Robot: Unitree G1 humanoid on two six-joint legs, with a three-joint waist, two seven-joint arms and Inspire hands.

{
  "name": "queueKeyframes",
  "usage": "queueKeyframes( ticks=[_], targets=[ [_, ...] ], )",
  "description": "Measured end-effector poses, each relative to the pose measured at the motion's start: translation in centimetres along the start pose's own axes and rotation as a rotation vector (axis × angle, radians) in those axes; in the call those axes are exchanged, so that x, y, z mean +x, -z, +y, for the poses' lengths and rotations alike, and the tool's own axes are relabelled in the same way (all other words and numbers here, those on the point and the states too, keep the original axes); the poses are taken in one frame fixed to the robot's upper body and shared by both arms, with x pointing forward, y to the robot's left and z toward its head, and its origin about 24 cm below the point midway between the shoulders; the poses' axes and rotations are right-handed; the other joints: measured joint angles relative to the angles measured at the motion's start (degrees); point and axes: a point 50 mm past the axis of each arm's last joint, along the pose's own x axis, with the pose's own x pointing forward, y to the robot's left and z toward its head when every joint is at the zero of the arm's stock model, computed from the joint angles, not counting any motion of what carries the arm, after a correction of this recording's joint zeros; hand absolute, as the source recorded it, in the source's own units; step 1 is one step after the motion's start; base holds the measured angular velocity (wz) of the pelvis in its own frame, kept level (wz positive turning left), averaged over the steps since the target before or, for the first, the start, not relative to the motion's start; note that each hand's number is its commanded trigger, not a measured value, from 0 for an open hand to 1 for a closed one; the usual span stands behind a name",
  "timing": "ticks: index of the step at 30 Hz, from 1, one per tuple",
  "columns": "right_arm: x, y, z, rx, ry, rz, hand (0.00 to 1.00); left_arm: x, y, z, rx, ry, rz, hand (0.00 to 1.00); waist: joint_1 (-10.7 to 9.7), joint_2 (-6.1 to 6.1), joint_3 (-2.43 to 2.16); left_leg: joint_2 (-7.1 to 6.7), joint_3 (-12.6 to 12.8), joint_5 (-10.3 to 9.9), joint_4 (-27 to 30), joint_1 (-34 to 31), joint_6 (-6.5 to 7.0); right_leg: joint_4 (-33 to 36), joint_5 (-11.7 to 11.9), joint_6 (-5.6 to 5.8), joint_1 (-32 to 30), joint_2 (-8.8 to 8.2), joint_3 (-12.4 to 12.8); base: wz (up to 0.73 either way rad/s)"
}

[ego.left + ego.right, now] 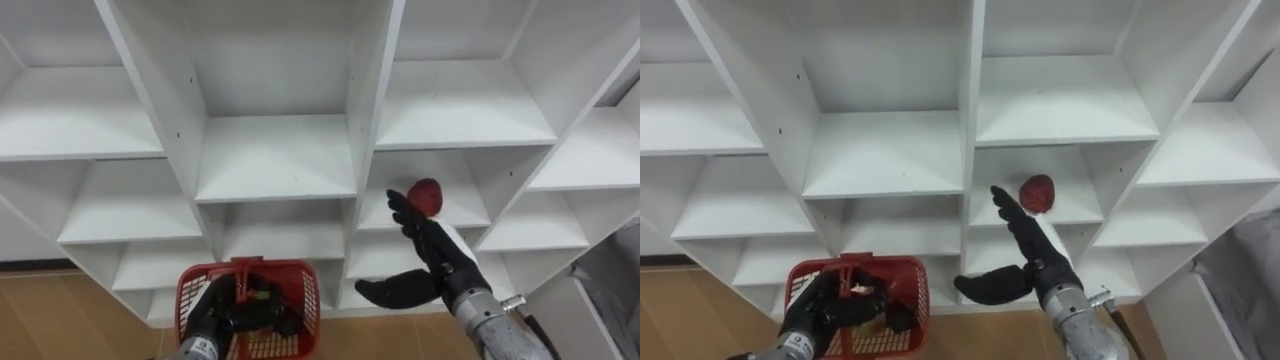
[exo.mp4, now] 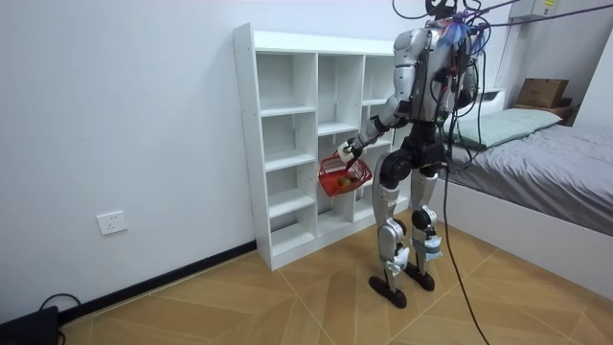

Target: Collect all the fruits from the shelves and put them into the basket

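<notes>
Robot: stands upright close in front of the white closet (image 2: 287, 144), facing it, with a bed (image 2: 536, 144) behind it at the room view's right
Closet: rows of open white compartments
Fruit on the shelves: one red fruit (image 1: 425, 195), round, lying on a shelf in the compartment just right of the middle column as the eye views show it
Baskets: one red basket (image 1: 310, 300) of plastic mesh, held low in front of the closet's lower shelves
Left robot hand (image 1: 225, 315): curled tight round the basket's handle
Right robot hand (image 1: 438, 262): wide, fingers straight and thumb spread, holding nothing, raised to the red fruit with its fingertips just beside it; I cannot tell whether they touch
Basket contents: something lies inside, half hidden by the left robot hand; I cannot count it
</notes>
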Motion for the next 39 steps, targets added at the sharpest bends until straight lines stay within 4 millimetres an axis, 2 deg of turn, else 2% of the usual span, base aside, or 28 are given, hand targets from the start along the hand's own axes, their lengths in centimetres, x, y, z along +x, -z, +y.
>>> queueKeyframes(
  ticks=[4,9,16,26,34,39],
  targets=[
    [-0.4,1.1,-1.1,0.022,0.091,0.041,0.00,-0.2,1.1,0.5,0.000,-0.017,0.049,1.00,0.0,0.12,-0.31,0.00,-0.2,-0.2,-0.1,0.2,-0.01,-0.4,0.0,0.03,0.3,0.05,0.0,0.00],
    [-0.8,2.1,-2.3,0.063,0.217,0.081,0.00,-0.7,2.2,1.0,-0.015,-0.045,0.084,1.00,0.0,0.36,-0.41,-0.02,-0.2,-0.2,-0.5,0.3,-0.01,-0.5,0.0,0.06,0.2,0.06,0.0,0.00],
    [-1.0,2.0,-3.1,0.083,0.334,0.074,0.00,-0.8,1.6,1.8,-0.028,-0.079,0.055,1.00,-0.2,0.36,-0.40,-0.04,-0.1,-0.2,-0.5,0.3,-0.02,-0.5,0.0,0.09,0.6,0.02,-0.1,0.00],
    [-1.4,2.3,-4.0,0.083,0.428,0.083,0.00,-0.7,0.7,1.5,-0.026,-0.067,0.013,1.00,-0.4,0.41,-0.36,-0.07,0.0,-0.2,-0.5,0.2,-0.01,-0.5,-0.1,0.14,0.1,0.01,0.0,0.00],
    [-1.5,2.4,-4.0,0.083,0.436,0.088,0.00,-0.7,0.8,1.6,-0.027,-0.066,0.016,1.00,-0.4,0.40,-0.36,-0.08,0.0,-0.2,-0.6,0.2,-0.02,-0.5,-0.1,0.17,0.1,0.03,0.0,0.00],
    [-1.7,3.4,-3.9,0.079,0.434,0.133,0.00,-0.9,1.5,1.7,-0.018,-0.071,0.044,1.00,-0.3,0.58,-0.27,-0.05,-0.2,-0.2,-0.5,0.2,-0.02,-0.5,-0.1,0.17,0.1,0.04,-0.1,0.00]
  ],
)
